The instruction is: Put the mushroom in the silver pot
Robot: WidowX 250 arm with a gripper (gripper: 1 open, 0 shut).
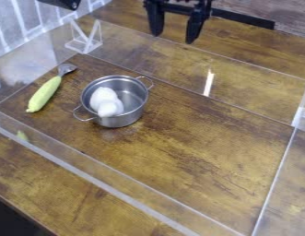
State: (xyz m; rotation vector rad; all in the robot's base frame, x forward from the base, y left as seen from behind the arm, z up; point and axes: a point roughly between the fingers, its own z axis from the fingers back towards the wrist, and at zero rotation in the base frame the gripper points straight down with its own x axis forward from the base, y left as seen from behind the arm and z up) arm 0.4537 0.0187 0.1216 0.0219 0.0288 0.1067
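Note:
The silver pot [114, 101] stands on the wooden table left of centre, its two small handles showing. Inside it lies the white mushroom [105, 100], in the left half of the bowl; its cap is not discernible. High at the top edge of the view my gripper [174, 33] hangs well behind and to the right of the pot. Its two dark fingers [192, 28] point down and stand apart, open, with nothing between them.
A utensil with a yellow-green handle lies left of the pot. Clear acrylic walls [142, 205] fence the work area at the front, left and right. A clear stand [83, 37] sits at the back left.

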